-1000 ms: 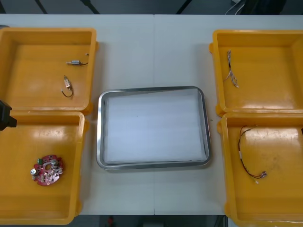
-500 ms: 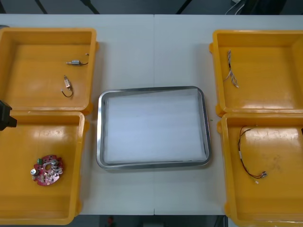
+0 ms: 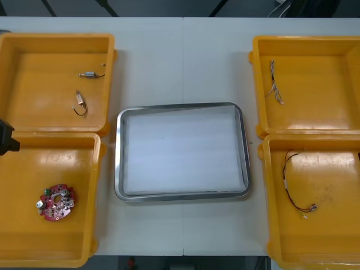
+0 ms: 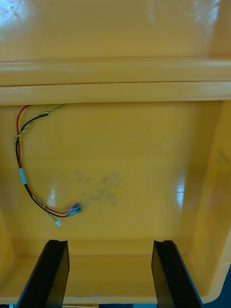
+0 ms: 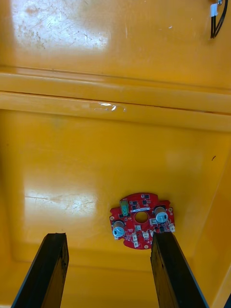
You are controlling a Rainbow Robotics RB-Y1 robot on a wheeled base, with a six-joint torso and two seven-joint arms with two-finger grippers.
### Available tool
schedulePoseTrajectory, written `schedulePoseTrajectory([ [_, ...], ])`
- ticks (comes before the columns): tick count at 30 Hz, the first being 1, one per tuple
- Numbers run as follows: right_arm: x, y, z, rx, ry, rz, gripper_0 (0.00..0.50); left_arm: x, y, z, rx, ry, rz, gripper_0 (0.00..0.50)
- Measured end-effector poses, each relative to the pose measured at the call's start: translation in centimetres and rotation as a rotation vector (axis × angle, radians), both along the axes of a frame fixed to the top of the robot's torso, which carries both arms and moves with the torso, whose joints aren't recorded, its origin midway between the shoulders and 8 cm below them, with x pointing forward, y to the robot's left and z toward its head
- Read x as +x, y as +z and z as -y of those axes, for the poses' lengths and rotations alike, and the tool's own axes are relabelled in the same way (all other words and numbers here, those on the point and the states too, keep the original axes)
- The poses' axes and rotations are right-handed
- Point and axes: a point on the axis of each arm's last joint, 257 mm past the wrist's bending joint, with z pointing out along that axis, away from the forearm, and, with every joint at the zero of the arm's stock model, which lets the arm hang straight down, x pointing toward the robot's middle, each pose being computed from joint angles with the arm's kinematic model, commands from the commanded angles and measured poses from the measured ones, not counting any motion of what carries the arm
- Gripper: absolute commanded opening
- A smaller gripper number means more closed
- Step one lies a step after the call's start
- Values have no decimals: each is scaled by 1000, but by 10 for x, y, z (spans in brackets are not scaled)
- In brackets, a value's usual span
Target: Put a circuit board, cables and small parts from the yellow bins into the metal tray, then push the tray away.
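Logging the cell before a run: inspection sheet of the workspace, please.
Surface: light table.
Job's things: metal tray white inside, nothing in it; red circuit board in near left bin; two small metal parts in far left bin.
Clutter: nothing seen.
Grippers: left gripper open over the board's bin; right gripper open over near right bin.
Cables: red and yellow cable in near right bin; thin cable in far right bin.
Surroundings: dark floor beyond the table.

front cam overhead, wrist cams close in near bins (image 3: 34,169)
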Motion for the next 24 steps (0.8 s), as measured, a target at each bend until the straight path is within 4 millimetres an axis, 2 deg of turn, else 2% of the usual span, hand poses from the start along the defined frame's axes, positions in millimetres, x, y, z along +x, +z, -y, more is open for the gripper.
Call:
schedulePoseTrajectory([
  [18, 0, 0, 0, 0, 0, 0, 500, -1, -1, -1, 0, 2, -4, 500],
  [24, -1, -15, -13, 50, -2, -5, 500, -3, -3, -2, -2, 5, -7, 500],
])
